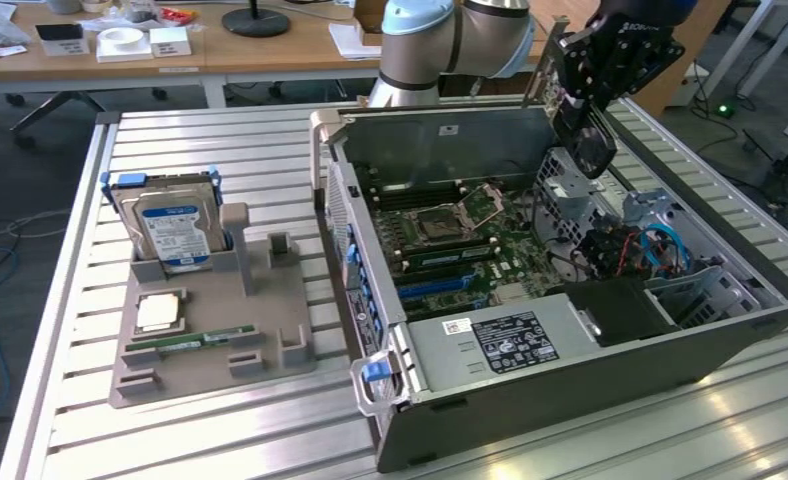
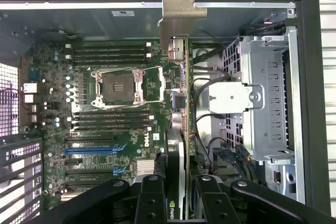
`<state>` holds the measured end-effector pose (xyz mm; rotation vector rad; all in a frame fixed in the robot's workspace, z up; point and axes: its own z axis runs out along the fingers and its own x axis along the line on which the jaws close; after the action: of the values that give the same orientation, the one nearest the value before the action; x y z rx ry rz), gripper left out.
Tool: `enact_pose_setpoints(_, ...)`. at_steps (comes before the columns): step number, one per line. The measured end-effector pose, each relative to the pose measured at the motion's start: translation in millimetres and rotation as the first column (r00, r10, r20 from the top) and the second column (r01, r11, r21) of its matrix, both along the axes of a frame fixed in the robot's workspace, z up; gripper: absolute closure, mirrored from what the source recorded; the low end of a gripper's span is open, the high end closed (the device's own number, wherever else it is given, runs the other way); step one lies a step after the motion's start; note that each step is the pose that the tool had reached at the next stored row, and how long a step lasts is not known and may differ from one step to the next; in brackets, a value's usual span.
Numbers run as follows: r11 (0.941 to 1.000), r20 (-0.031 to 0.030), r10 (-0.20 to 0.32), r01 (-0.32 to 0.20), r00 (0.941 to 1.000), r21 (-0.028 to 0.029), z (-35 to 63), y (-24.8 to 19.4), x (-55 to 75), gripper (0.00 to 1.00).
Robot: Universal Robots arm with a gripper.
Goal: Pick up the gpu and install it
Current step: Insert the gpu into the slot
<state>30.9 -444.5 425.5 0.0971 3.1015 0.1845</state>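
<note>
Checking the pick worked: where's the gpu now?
The gpu hangs in the gripper at the exterior view's upper right, above the open case.

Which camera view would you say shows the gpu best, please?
The wrist view: the gpu runs edge-on from the gripper, its metal bracket clear, above the open computer case. The exterior view shows it as a dark shape hanging under the gripper, above the case.

End effector (image 1: 585, 98) with gpu (image 1: 590, 146) above open computer case (image 1: 594, 375) on slatted table (image 1: 221, 425)
</note>
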Motion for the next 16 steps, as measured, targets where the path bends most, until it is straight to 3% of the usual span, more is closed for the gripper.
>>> enact_pose_setpoints(4, 0.9999, 0.0001, 0.017, -0.017, 0.9999, 0.0, -0.1, 0.0, 0.0, 0.73)
enact_pose_setpoints(9, 0.996, 0.0, 0.089, -0.089, 0.996, 0.0001, -0.1, 0.0, 0.0, 0.73)
enact_pose_setpoints(12, 0.9896, 0.0, 0.144, -0.144, 0.9896, -0.0004, -0.2, 0.0, -0.1, 0.73)
enact_pose_setpoints(16, 0.9767, -0.0002, 0.215, -0.215, 0.9767, -0.0017, -0.3, 0.0, -0.2, 0.73)
